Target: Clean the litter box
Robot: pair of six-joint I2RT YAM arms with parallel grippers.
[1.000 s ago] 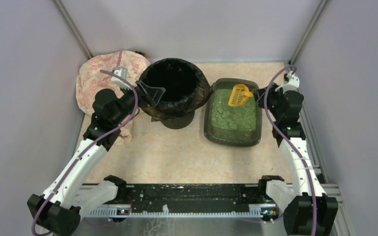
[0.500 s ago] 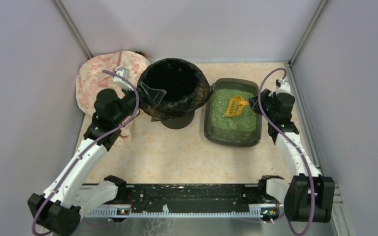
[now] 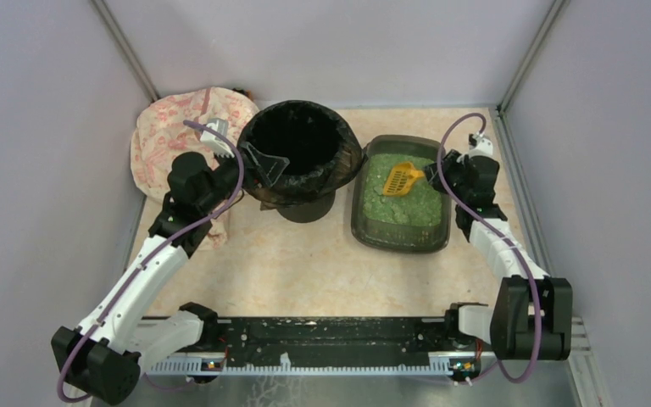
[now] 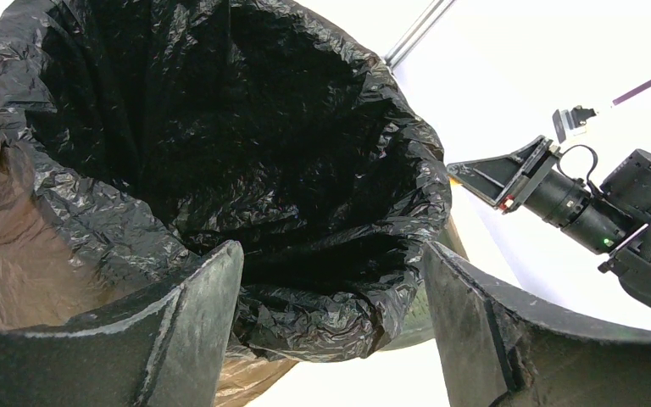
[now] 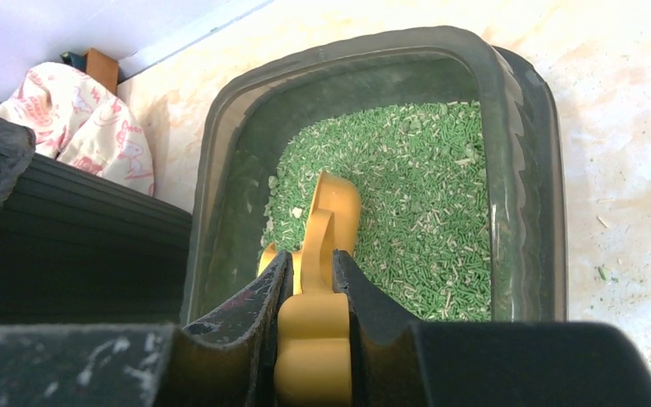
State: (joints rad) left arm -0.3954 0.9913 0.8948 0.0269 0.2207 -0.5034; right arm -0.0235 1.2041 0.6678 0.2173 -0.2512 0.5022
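Scoop [image 3: 399,179] moved down onto green granules [image 3: 411,208] in litter box [image 3: 398,240].

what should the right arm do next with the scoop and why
Probably push the yellow scoop forward through the green granules. The right hand is shut on its handle, and its head sits low in the litter box, so it looks ready to gather.

beige speckled table [image 3: 305,263], litter box [image 3: 358,222] right (green granules), black-bagged bin [image 3: 339,174] centre, patterned cloth [image 3: 157,140] left
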